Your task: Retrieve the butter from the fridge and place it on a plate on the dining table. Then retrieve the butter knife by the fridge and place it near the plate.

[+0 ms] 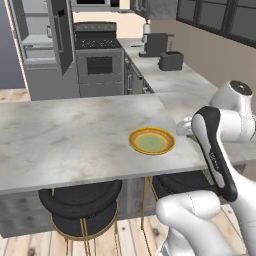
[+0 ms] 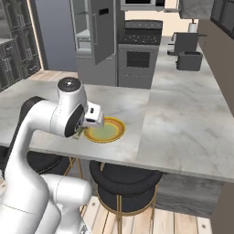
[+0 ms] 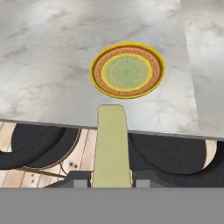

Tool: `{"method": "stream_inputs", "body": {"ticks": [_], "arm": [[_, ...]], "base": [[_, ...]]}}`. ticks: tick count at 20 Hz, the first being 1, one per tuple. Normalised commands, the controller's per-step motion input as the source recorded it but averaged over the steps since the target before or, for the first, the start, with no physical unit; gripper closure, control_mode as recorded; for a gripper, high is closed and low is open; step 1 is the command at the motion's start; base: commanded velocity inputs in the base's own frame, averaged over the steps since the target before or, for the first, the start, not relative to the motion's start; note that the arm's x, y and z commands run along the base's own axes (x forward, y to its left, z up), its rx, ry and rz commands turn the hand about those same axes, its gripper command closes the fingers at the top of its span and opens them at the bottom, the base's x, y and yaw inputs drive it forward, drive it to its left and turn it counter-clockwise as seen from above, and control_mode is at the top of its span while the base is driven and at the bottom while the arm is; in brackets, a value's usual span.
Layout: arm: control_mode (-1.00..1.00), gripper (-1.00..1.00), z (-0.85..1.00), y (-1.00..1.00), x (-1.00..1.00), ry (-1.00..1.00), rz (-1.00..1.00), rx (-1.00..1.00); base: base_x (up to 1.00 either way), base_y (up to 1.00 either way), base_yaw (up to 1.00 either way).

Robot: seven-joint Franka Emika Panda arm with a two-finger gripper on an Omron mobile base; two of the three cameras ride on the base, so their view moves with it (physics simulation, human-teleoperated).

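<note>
The butter (image 3: 112, 144), a pale-yellow stick, stands lengthwise between my fingertips, and my gripper (image 3: 112, 179) is shut on it. It hangs over the near edge of the dining table (image 3: 43, 65), just short of the plate (image 3: 127, 70). That plate (image 1: 152, 141) has an orange-yellow rim and a pale green centre, and nothing lies on it. From the right base, my hand (image 2: 93, 116) sits at the near left rim of the plate (image 2: 106, 130). The grey fridge (image 1: 47, 50) stands at the back with its door swung open. The butter knife is out of view.
Black stools on gold legs (image 1: 80, 200) (image 2: 125, 180) are tucked under the table's near edge. A stove (image 1: 99, 60) stands beside the fridge. On the wall counter to the right are a toaster (image 1: 171, 60) and a coffee machine (image 1: 156, 44).
</note>
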Motion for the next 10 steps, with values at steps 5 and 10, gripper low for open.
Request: {"method": "stream_inputs", "body": {"ticks": [5,10], "arm": [[-1.00,1.00,-0.53,0.00,0.96,0.09,0.05,-0.02],[-1.00,1.00,-0.75,0.00,0.84,0.06,0.02,-0.07]], "base": [[0.00,0.00,0.00],[0.00,0.00,0.00]]}}
